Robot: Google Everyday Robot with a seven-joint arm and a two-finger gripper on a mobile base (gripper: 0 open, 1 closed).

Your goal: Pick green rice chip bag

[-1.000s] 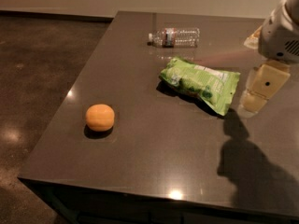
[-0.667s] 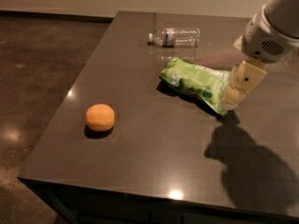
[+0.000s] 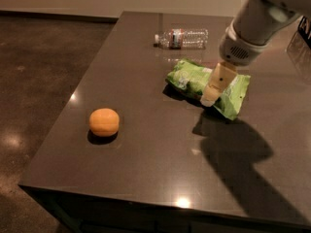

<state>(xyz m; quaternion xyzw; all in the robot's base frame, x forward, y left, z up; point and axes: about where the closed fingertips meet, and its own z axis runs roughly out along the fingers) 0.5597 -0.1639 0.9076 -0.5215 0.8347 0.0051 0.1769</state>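
Orange fruit (image 3: 103,122): nearest the camera, on the left front part of the table (image 3: 146,178). It is well apart from the work and I can ignore it.

Gripper (image 3: 213,89): hangs from the arm that comes in at top right, pointing down at the table. Its tip shows against the bag's near edge. It is open.

Green rice chip bag (image 3: 187,79): lies flat on the table, right of centre, with the gripper over it and partly covering it.

Bag's long axis: runs from far-left to near-right across the view. The gripper sits over the middle, slightly toward the right end.

Relation I am steering by: the bag lies below the gripper, not off to either side. I judge what remains is mostly a descent, with the grip set across the bag's short width.

Clear bottle (image 3: 182,38): farthest, on its side beyond the bag and apart from it. It is not in my path.
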